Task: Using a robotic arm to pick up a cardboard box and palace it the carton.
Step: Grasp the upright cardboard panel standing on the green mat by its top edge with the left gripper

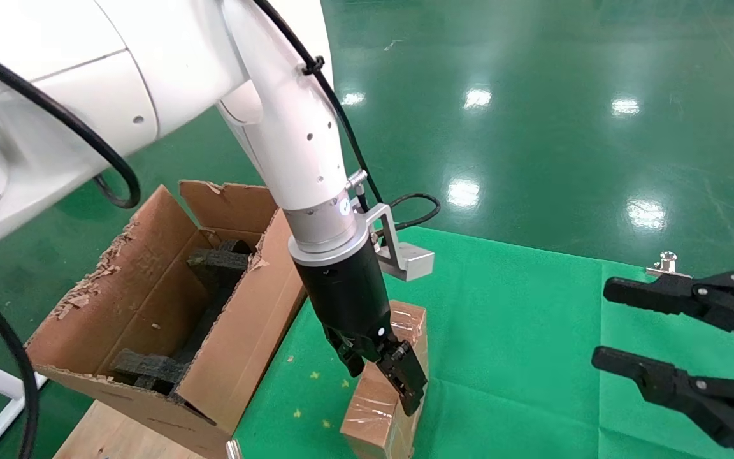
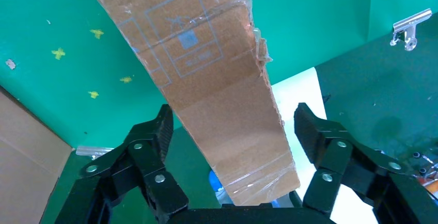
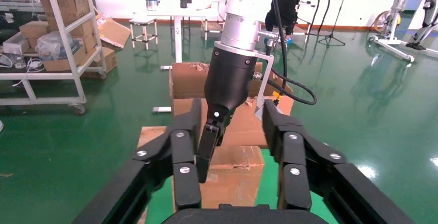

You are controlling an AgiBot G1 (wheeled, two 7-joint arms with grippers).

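While the left gripper straddles the cardboard box at lower centre, fingers wide, nothing held; grasp step. Next, probably: close, lift, carry to the carton at left, clearing its ragged near wall. Right gripper parked at right edge, spread; green mat between.

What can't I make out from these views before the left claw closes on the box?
- Box: its near end is cut off by the head view's bottom edge.
- Left claw: its fingers straddle the box with gaps visible; the far finger hides behind the box in the right wrist view.
- Carton: its floor is hidden by its walls and foam.
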